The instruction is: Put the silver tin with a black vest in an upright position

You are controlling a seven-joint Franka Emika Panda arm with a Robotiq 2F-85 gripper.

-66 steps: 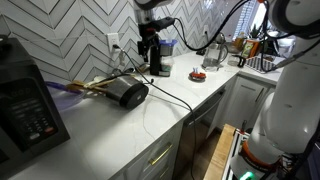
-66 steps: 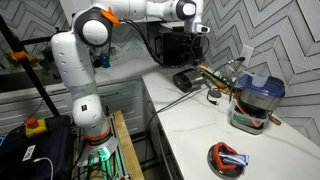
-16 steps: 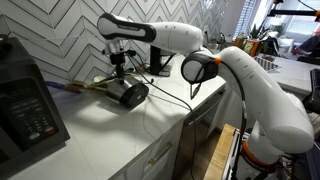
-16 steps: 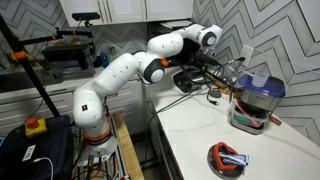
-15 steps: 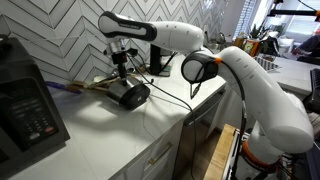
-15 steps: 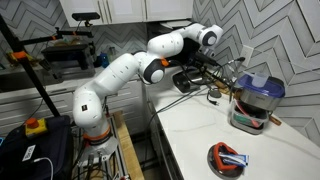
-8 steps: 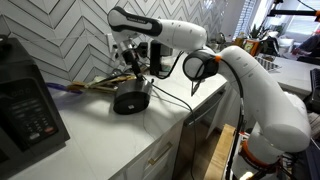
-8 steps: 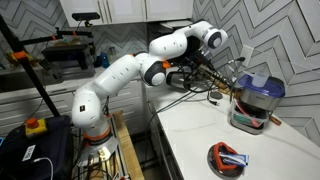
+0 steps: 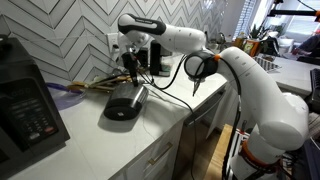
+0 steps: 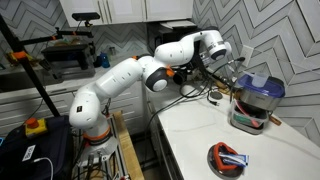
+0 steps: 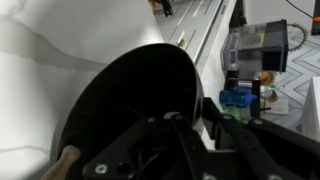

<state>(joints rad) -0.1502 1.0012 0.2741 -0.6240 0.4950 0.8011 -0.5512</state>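
While reaching down from above, gripping the silver tin with a black vest [image 9: 123, 104] at the far side of its rim with the gripper [image 9: 135, 86].

Straddling the rim wall with the jaws, as seen in the wrist view: gripper [image 11: 195, 118] entering from the bottom edge, one finger lying over the dark inside of the tin [image 11: 120, 100] and the other lying outside it. Standing narrowly apart, with only the rim wall between, and appearing clamped on it.

Placing the tin directly under the jaws in an exterior view, mouth turned toward the gripper and away from the camera, closed black base showing as a dark oval. Sitting clearly tilted, not upright. Leaving contact between the base and the white worktop [image 9: 95, 150] undetermined.

Positioning the tin near the herringbone-tiled wall, between the boxy black appliance [image 9: 25, 105] at the near end and the small black machine [image 9: 158, 55] further along, well apart from both.

Hiding the jaws and the tin behind the arm [image 10: 185, 50] in an exterior view. Showing a blue-lidded container [image 10: 258, 98] on the worktop [image 10: 190, 140] there.
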